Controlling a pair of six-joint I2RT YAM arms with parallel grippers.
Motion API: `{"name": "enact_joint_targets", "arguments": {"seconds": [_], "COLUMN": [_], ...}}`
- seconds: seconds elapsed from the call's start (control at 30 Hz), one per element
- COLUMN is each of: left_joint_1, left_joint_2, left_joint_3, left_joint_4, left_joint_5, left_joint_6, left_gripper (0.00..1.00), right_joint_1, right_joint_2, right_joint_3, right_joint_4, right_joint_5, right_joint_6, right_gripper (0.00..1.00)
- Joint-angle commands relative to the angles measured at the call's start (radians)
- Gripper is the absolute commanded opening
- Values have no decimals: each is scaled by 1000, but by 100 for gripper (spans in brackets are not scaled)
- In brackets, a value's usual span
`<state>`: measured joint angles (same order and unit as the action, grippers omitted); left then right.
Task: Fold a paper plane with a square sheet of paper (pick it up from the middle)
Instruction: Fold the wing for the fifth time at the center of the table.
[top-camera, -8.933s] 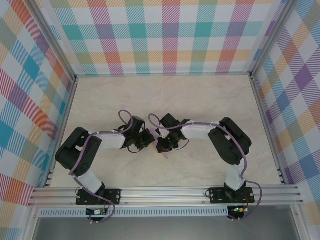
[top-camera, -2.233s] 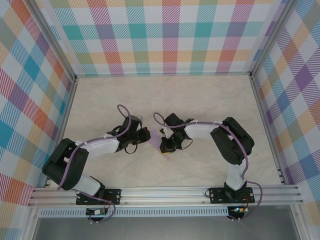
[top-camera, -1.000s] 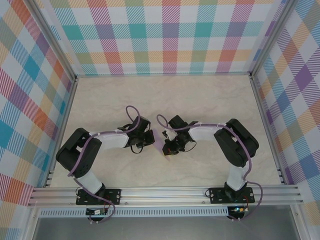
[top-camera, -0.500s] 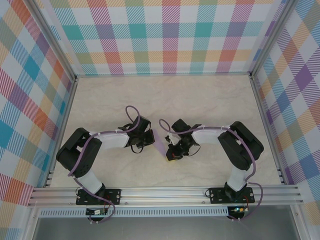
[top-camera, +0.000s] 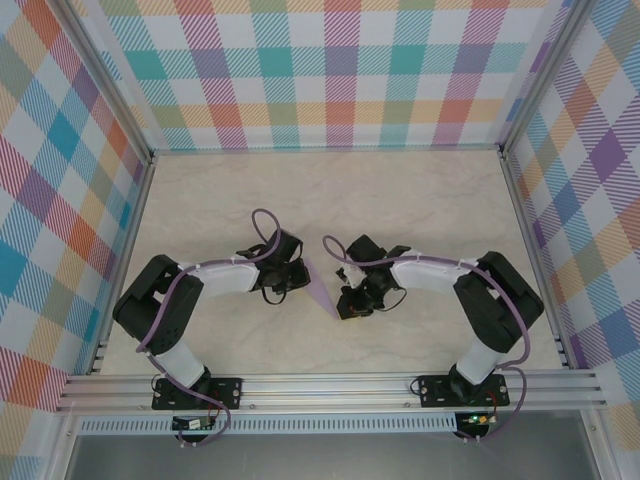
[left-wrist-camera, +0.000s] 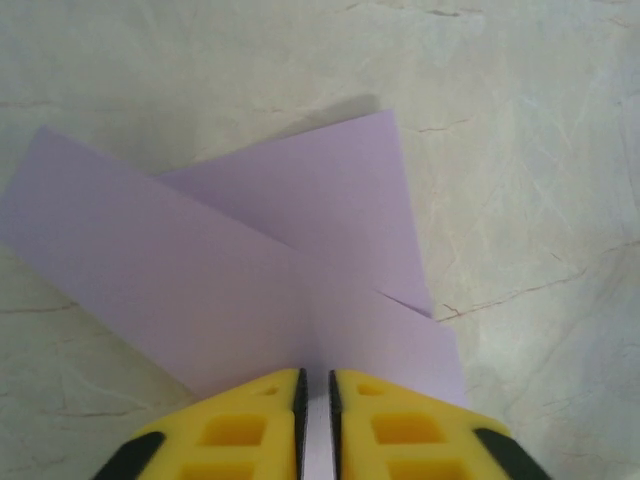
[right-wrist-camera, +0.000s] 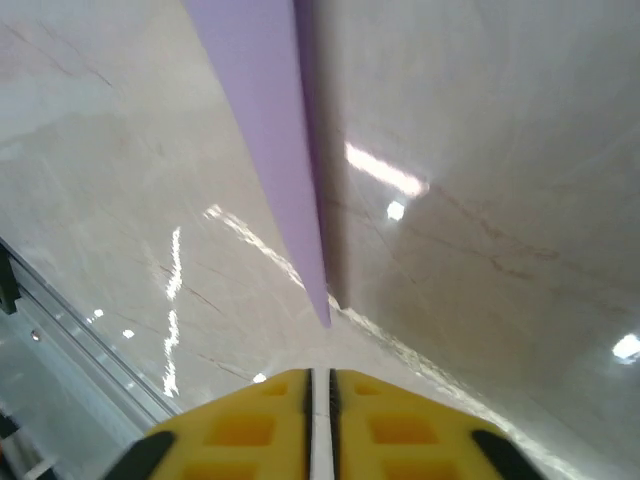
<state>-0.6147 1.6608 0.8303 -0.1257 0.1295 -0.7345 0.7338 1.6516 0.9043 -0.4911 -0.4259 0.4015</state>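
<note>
The lilac paper plane (top-camera: 320, 287) lies on the table between the two grippers as a narrow pointed dart. In the left wrist view its folded wings (left-wrist-camera: 250, 270) spread ahead of my left gripper (left-wrist-camera: 315, 385), and the centre crease runs into the narrow slit between the yellow fingers (left-wrist-camera: 240, 430). From above, the left gripper (top-camera: 298, 278) sits at the plane's wide end. My right gripper (top-camera: 345, 305) is at the pointed end. Its jaws (right-wrist-camera: 320, 378) stand a thin slit apart with nothing between them, and the paper's tip (right-wrist-camera: 322, 310) ends just ahead of them.
The marble-look table (top-camera: 400, 200) is walled by checked panels (top-camera: 330, 70) on three sides, with an aluminium rail (top-camera: 330, 385) along the near edge. Open tabletop stretches behind the arms.
The right arm has swung its elbow out to the right, and its gripper has slid back off the paper's pointed end. The left arm has hardly moved.
</note>
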Motion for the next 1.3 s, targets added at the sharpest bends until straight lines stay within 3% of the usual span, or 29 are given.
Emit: {"name": "enact_joint_targets", "arguments": {"seconds": [0.0,0.07,0.13,0.27,0.8,1.0,1.27], "left_joint_1": [0,-6,-16,-51,-199,-214,-215], "left_joint_2": [-74,-100,-107,-99,135,172,182], "left_joint_3": [67,105,140,194,472,515,524], "left_joint_4": [-92,-175,-263,-373,-609,-665,-730], "left_joint_5": [-11,-45,-91,-166,-311,-337,-366], "left_joint_6": [14,-2,-20,-60,-131,-154,-154], "left_gripper": [30,42,48,54,67,67,59], "right_joint_1": [1,-3,-9,-23,-185,-209,-217], "right_joint_2": [-45,-49,-52,-53,-30,-15,0], "right_joint_3": [61,81,97,135,108,101,110], "right_joint_4": [19,22,27,6,-88,-94,-107], "right_joint_5": [104,179,234,299,244,243,245], "right_joint_6": [66,91,107,125,220,229,230], "right_gripper": [31,48,62,75,80,80,79]}}
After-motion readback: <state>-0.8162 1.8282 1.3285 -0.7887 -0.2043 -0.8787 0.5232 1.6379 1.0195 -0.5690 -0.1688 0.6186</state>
